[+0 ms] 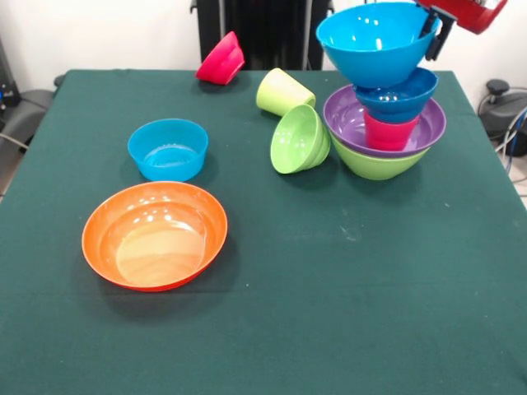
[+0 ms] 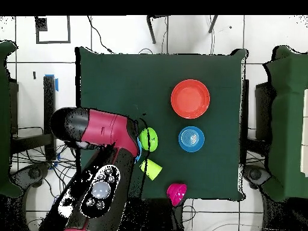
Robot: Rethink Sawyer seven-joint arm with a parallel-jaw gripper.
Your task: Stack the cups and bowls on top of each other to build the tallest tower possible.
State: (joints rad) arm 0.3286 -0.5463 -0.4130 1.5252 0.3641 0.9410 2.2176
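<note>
The tower stands at the right rear: a large lime-green bowl (image 1: 375, 164) holds a purple bowl (image 1: 346, 119), a red cup (image 1: 389, 133) and a small dark blue bowl (image 1: 402, 97). My gripper (image 1: 434, 34) is shut on the right rim of the large light blue bowl (image 1: 370, 41) and holds it at the top of the tower; I cannot tell if it touches the dark blue bowl. A small lime-green bowl (image 1: 298, 138) and a lime-green cup (image 1: 282, 92) lie on their sides left of the tower. In the overhead view my arm (image 2: 102, 129) hides the tower.
A large orange bowl (image 1: 155, 234) (image 2: 190, 98) and a small light blue bowl (image 1: 169, 148) (image 2: 191, 139) sit upright at the left. A small pink-red bowl (image 1: 222, 59) (image 2: 177, 194) lies tilted by the far table edge. The tower is near the green table's (image 1: 329, 313) right edge.
</note>
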